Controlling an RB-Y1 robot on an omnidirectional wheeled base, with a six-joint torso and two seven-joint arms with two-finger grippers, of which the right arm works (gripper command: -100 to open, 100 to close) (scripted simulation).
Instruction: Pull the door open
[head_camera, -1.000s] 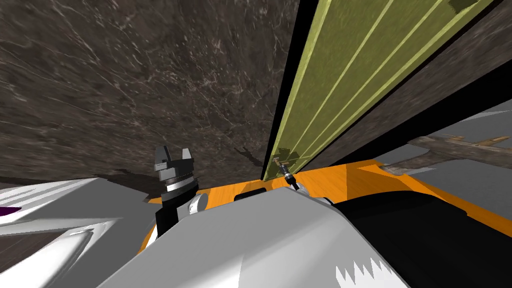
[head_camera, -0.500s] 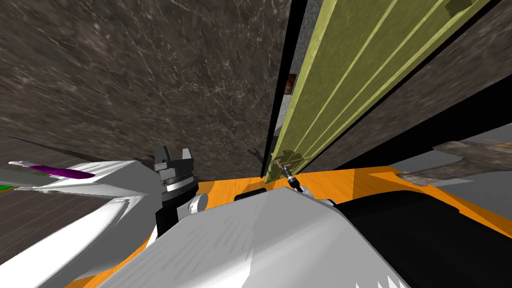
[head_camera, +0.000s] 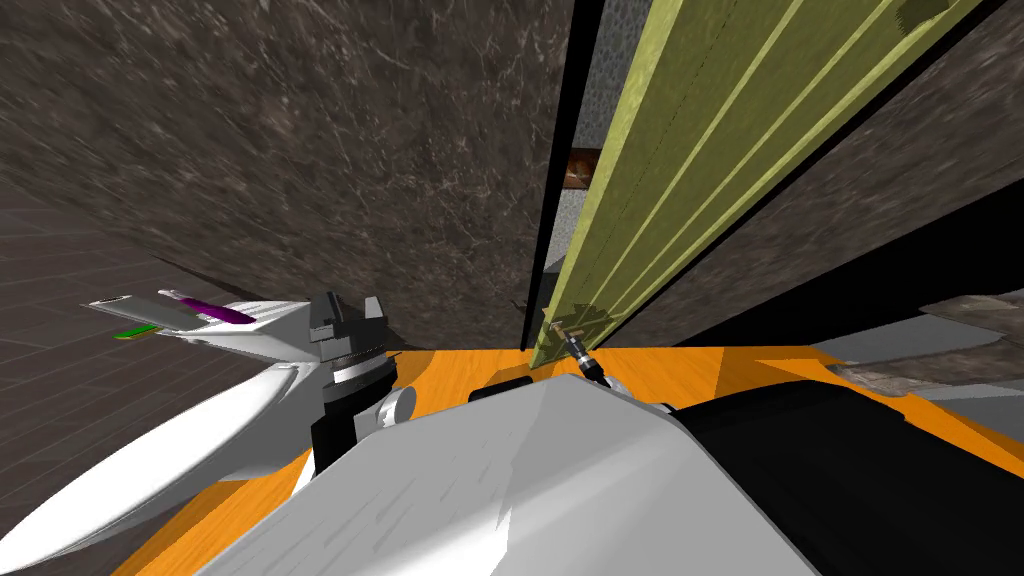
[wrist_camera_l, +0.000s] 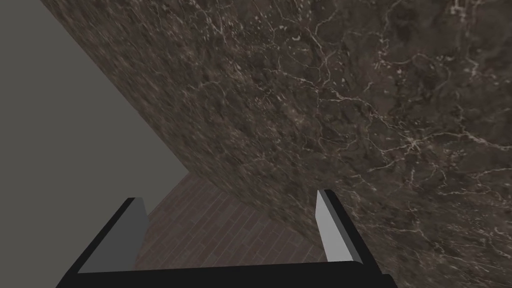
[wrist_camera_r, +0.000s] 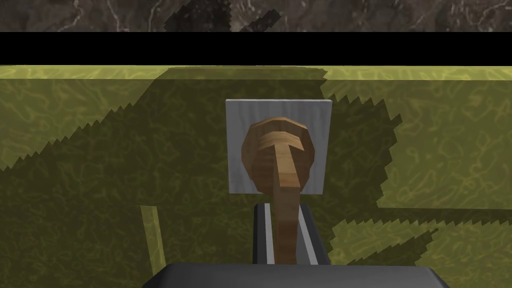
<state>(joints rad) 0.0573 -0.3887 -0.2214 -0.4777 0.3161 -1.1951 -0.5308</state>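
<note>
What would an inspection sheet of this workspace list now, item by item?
Surface: orange wood-grained floor under me; dark tiled floor to the left.
Job's things: olive-green door, ajar, with a gap along its free edge; wooden lever handle on a grey plate.
Clutter: white object bearing a purple and a green item, kind unclear.
Grippers: right gripper shut on the wooden lever handle; left gripper open, holding nothing, facing the dark marbled wall.
Cables: nothing seen.
Surroundings: dark marbled wall left of the door; black area to its right.
</note>
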